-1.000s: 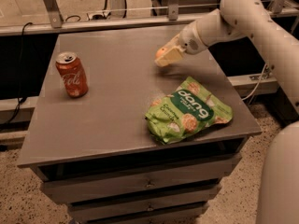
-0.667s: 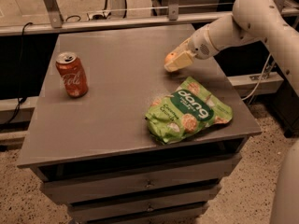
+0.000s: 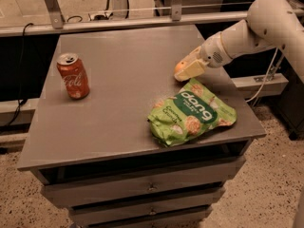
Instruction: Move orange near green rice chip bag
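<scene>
**Gripper with the orange at the upper edge of the chip bag**

We see the gripper (image 3: 186, 70) low over the right part of the grey table (image 3: 123, 56), its pale fingers (image 3: 194, 68) opening around the orange (image 3: 179, 67), which peeks out on their left side. We cannot tell whether the fruit rests on the tabletop or hangs just above it. The white arm (image 3: 237, 37) reaches in from the upper right. The chip bag (image 3: 192, 112), light green and crinkled with a dark band and white lettering, lies flat near the front right corner of the table; the orange sits just beside its upper edge, and we cannot tell whether the two touch. A red soda can (image 3: 73, 76) stands upright on the left side, well apart from both. Below the tabletop we note a stack of drawers (image 3: 142, 189)
</scene>
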Robot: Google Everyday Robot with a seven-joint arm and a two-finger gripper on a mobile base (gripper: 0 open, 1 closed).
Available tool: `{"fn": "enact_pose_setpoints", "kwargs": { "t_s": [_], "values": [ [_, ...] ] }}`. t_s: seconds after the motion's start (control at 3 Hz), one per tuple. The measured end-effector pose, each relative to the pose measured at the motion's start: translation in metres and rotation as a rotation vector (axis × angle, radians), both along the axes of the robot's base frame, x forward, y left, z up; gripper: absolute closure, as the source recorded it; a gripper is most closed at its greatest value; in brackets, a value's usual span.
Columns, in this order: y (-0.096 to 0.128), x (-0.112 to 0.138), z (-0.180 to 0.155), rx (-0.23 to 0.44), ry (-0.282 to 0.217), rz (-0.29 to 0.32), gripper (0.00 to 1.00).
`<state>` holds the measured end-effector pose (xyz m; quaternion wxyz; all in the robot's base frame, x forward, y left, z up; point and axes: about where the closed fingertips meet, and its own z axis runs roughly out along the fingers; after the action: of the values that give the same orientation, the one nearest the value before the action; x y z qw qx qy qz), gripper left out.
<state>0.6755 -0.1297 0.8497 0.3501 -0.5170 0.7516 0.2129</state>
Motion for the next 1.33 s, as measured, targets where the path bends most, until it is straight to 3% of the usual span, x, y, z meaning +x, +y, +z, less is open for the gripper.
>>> {"fn": "enact_pose_setpoints", "kwargs": {
  "t_s": [0.67, 1.0, 1.33],
  "values": [
    [-0.006, -0.018, 0.0, -0.001, 0.021, 0.01, 0.13],
    [-0.009, -0.027, 0.007, 0.007, 0.022, 0.016, 0.0],
    [-0.01, -0.028, 0.013, 0.013, 0.014, 0.018, 0.0]
  ]
}}
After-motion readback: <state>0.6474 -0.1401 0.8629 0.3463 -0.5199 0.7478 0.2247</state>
